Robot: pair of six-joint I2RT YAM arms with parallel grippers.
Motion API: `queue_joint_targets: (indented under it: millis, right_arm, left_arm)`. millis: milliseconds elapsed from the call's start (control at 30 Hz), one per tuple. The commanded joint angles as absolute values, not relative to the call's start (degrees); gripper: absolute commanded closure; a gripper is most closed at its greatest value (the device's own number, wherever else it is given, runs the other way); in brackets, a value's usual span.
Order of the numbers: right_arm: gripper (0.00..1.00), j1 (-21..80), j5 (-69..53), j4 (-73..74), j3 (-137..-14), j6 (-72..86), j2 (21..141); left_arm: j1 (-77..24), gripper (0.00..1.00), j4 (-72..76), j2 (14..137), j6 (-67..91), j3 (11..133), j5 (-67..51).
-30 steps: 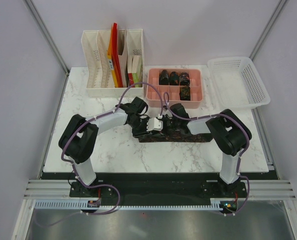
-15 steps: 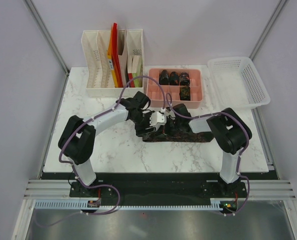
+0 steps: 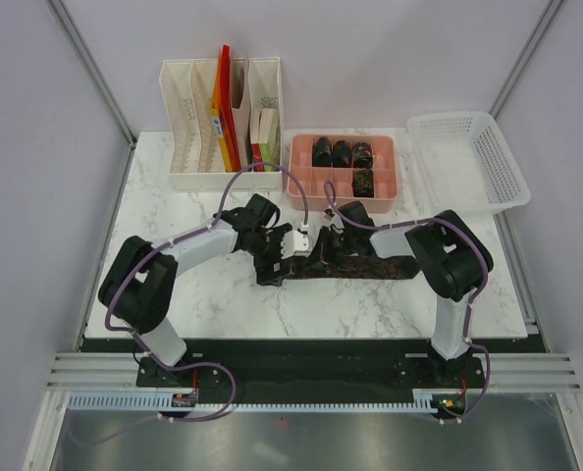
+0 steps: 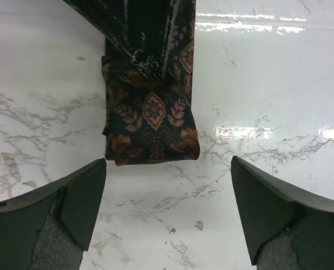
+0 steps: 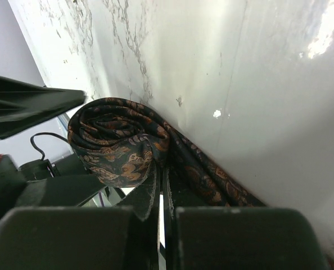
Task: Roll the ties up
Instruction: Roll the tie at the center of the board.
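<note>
Here, left gripper (image 4: 168,174) wide at the tie (image 4: 153,121) end — marble table (image 4: 279,84) either side, right gripper (image 5: 162,209) pinching it.

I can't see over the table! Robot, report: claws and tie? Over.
Left claw open, next to the tie, at its rolled end. Right claw shut on the tie, beside its rolled part. Nothing seen blocking. Over.

The left wrist view's top edge crops the tie (image 4: 150,112).

No readable text, labels or numbers
</note>
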State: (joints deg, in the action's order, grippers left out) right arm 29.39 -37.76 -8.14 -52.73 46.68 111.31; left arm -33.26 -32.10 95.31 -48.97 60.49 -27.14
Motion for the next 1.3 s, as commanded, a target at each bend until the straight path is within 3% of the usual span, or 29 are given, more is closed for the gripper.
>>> queue_joint_targets:
  millis: [0, 167, 333, 567, 733, 933, 1267]
  right_arm:
    - [1.0, 29.27, -32.78, -2.9, -52.3, 44.12, 113.82]
    - [1.0, 31.02, -33.49, -5.26, -52.21, 45.52, 114.34]
    - [1.0, 32.61, -34.63, -7.82, -53.26, 47.9, 115.84]
    - [1.0, 34.01, -35.24, -11.42, -54.31, 50.36, 117.07]
    - [0.99, 34.72, -36.03, -16.08, -53.62, 53.69, 117.33]
    - [0.77, 33.31, -37.97, -15.74, -52.47, 52.56, 114.26]
    - [0.72, 28.13, -44.12, -11.61, -50.63, 47.99, 108.03]
  left_arm:
    - [-33.4, 0.05, -23.13, 96.23, -51.59, 57.92, -27.43]
    - [-33.4, 0.25, -21.01, 96.24, -51.94, 57.83, -28.03]
    - [-33.57, 0.36, -20.39, 93.7, -51.42, 58.27, -30.06]
    - [-35.06, 0.65, -24.25, 93.6, -51.59, 61.43, -32.17]
    - [-37.35, 0.7, -26.54, 96.5, -51.15, 63.28, -30.24]
    - [-37.35, 0.72, -29.7, 100.81, -52.29, 62.58, -28.3]
    - [-37.35, 0.73, -33.31, 104.41, -53.26, 62.93, -25.14]
